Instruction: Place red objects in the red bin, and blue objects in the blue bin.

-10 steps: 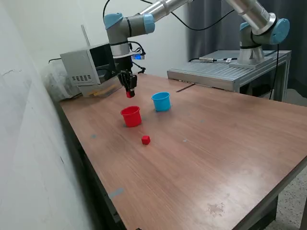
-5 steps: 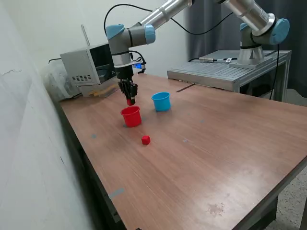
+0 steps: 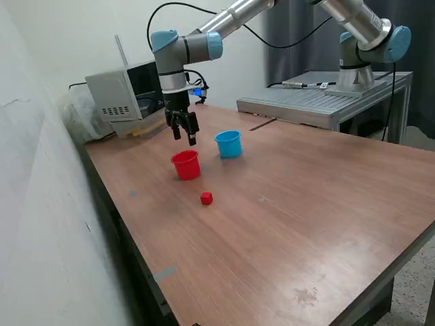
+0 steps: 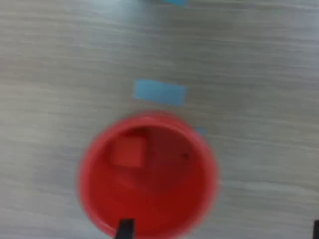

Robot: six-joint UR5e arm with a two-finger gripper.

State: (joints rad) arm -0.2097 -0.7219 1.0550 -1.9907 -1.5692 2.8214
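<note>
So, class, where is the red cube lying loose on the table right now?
In the exterior view, the loose red cube sits on the table, just in front of the red cup, slightly to the exterior view's right.

No legible text, labels, brands or numbers — neither in the exterior view nor the wrist view.

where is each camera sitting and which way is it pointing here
Exterior view: off the arm, above a table corner, looking across the table at the red cup, blue cup and a loose red cube; the arm and open gripper show.
Wrist view: on the wrist, looking straight down into the red cup holding a red cube; only dark fingertips show.
Shared: the red cup and the table.
</note>
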